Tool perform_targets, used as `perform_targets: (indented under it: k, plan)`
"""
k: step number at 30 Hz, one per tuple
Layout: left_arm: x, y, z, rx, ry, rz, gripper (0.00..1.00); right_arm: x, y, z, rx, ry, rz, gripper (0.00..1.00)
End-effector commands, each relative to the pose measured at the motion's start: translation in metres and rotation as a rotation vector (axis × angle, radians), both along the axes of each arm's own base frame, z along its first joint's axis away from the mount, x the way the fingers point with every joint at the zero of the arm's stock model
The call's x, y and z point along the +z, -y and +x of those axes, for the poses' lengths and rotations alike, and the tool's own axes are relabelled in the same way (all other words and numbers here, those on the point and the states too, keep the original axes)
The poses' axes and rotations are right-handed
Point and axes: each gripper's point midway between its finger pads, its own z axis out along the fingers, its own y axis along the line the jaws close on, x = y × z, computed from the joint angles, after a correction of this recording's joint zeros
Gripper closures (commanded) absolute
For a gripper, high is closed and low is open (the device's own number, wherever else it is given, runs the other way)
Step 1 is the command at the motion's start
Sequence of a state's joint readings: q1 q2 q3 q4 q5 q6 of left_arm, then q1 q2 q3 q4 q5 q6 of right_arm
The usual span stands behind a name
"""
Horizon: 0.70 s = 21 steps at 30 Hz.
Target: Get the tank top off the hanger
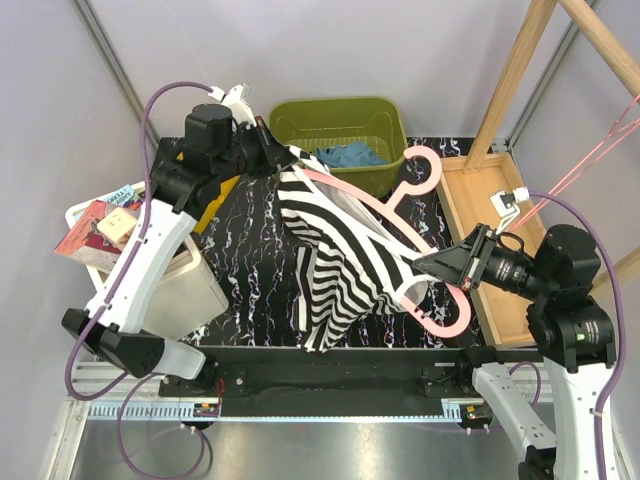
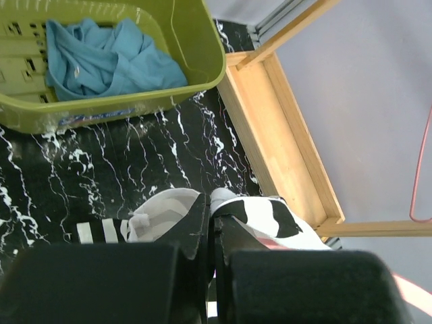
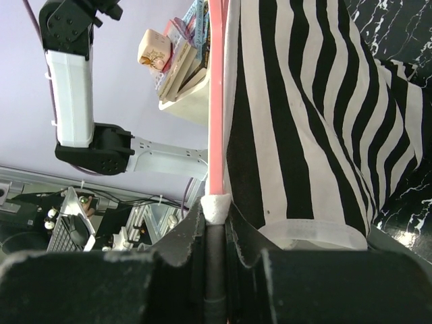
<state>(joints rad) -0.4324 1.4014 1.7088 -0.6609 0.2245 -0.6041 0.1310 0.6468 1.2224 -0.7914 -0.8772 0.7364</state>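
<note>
A black-and-white striped tank top [image 1: 335,255] hangs on a pink hanger [image 1: 420,180] held above the black marbled table. My left gripper [image 1: 275,152] is shut on the top's upper strap; in the left wrist view the striped fabric [image 2: 266,216] bunches around the closed fingers [image 2: 192,223]. My right gripper [image 1: 425,265] is shut on the hanger's shoulder arm [image 3: 216,121], pinching a white padded spot [image 3: 217,208], with the tank top [image 3: 304,115] draped beside it.
A green laundry basket [image 1: 340,120] with blue clothing [image 2: 101,57] stands at the back. A wooden tray [image 1: 500,250] and wooden frame sit at the right. A white bin with books [image 1: 110,225] stands at the left.
</note>
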Motion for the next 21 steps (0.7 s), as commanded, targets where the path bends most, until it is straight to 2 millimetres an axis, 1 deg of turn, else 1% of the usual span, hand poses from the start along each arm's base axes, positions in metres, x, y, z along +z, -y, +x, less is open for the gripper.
perform_targets:
  k: [1,4,7,9,12,14,16,17,21]
  plan:
    - [0.002,-0.005,0.02,0.037,-0.038,-0.049,1.0,0.021,-0.005,-0.013,0.086,0.121,0.002,1.0]
    - [-0.011,-0.006,0.025,0.04,-0.08,-0.037,1.0,0.026,-0.003,-0.009,0.073,0.168,-0.019,1.0]
    - [-0.016,-0.008,0.026,0.041,-0.086,-0.01,0.99,0.03,-0.001,-0.003,0.048,0.205,-0.04,1.0]
    - [-0.016,-0.009,0.025,0.028,-0.073,0.008,0.94,0.028,0.0,0.004,0.034,0.211,-0.054,1.0]
    - [-0.016,-0.003,0.019,-0.033,-0.062,0.015,0.85,0.024,-0.001,0.012,0.046,0.211,-0.073,1.0]
    - [-0.016,0.0,0.013,-0.082,-0.054,0.022,0.83,0.022,-0.002,0.017,0.064,0.218,-0.087,1.0]
    - [-0.01,0.003,0.006,-0.121,-0.034,0.019,0.83,0.02,-0.004,0.019,0.087,0.221,-0.096,1.0]
    - [-0.008,0.003,0.004,-0.128,-0.025,0.019,0.87,0.016,-0.005,0.022,0.107,0.2,-0.096,1.0]
    - [0.011,0.005,-0.002,-0.157,0.027,0.008,0.92,0.01,-0.009,0.027,0.149,0.184,-0.102,1.0]
